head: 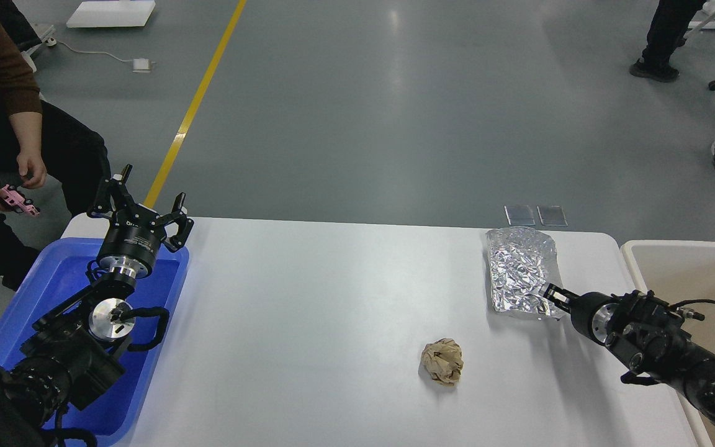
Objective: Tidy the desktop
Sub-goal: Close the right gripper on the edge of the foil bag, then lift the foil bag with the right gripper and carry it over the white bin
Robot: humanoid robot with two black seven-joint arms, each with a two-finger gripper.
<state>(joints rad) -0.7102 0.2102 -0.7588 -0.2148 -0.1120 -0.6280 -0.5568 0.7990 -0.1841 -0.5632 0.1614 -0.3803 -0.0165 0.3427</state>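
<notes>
While the right gripper (550, 295) pinches the near edge of the crumpled foil (521, 269) by the tabletop's (308, 310) far right corner, a paper ball (442, 362) lies untouched near the front edge; the left gripper (146, 208), spread, hovers above the blue tray (16, 323). Tidying looks barely begun.

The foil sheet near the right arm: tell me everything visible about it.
The foil sheet is a crumpled, shiny silver piece, roughly rectangular, lying mostly flat on the white desktop near its far right corner, beside the beige bin. Its surface is heavily wrinkled and reflective. The right end effector meets its near right corner; whether the fingers have closed on the edge cannot be told.
</notes>
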